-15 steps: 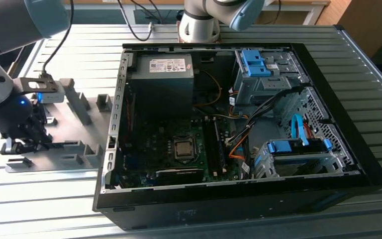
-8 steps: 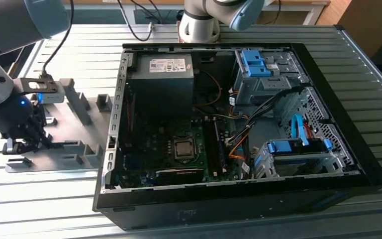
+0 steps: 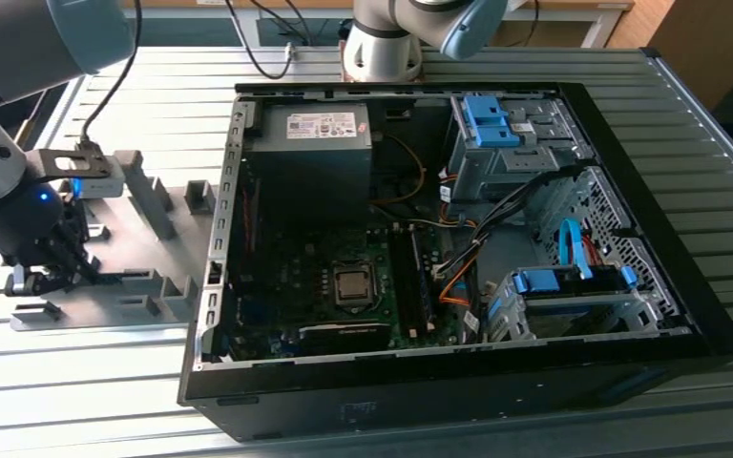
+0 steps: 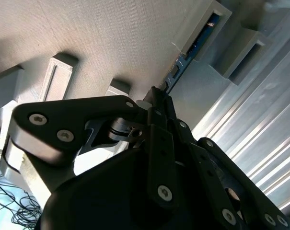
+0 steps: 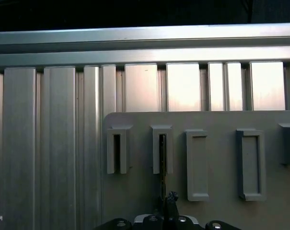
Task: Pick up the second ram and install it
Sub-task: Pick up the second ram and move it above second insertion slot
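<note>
Fingers of the gripper (image 4: 158,98) are drawn close together and pinch the near end of the second ram (image 4: 185,56), a blue-green stick standing on edge. Its far end sits in the slot of a grey bracket block (image 5: 156,153), the second block in from the rounded corner of the grey fixture plate (image 5: 145,191). The plate lies on the slatted aluminium desk (image 3: 672,114), beside the open computer case (image 3: 672,315), on the exterior view's left.

Ribbed aluminium table (image 3: 710,143), wooden desk (image 3: 568,11) behind.
</note>
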